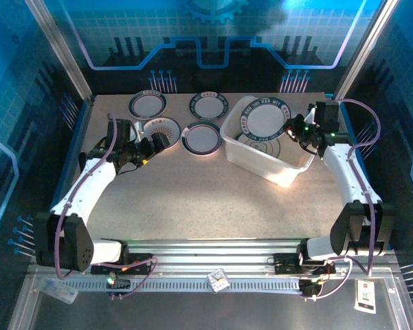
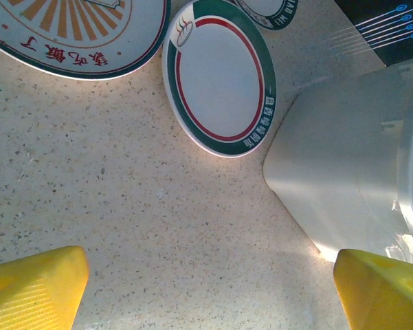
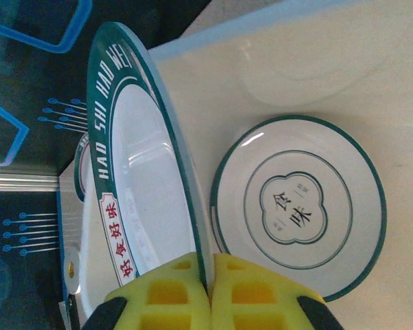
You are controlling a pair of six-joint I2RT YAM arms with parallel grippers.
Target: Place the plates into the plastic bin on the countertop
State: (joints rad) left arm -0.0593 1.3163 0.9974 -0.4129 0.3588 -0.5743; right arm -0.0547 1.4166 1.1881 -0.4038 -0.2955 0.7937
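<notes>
My right gripper (image 3: 207, 275) is shut on the rim of a green-rimmed plate (image 3: 144, 172), holding it tilted on edge over the plastic bin (image 1: 288, 168). In the top view this gripper (image 1: 293, 128) sits at the bin's right side, with the held plate (image 1: 264, 118) inside the bin's outline. A second plate (image 3: 299, 206) lies flat on the bin floor. My left gripper (image 2: 209, 295) hangs open over bare countertop (image 2: 124, 206), nothing between its yellow fingers (image 2: 34, 289). Just ahead of it lie a red-and-green-rimmed plate (image 2: 220, 75) and an orange sunburst plate (image 2: 75, 27).
Two more plates (image 1: 148, 104) (image 1: 209, 105) lie at the back of the countertop. The bin's corner (image 2: 350, 179) is close to the right of my left gripper (image 1: 158, 141). A blue frame (image 1: 74, 137) edges the counter.
</notes>
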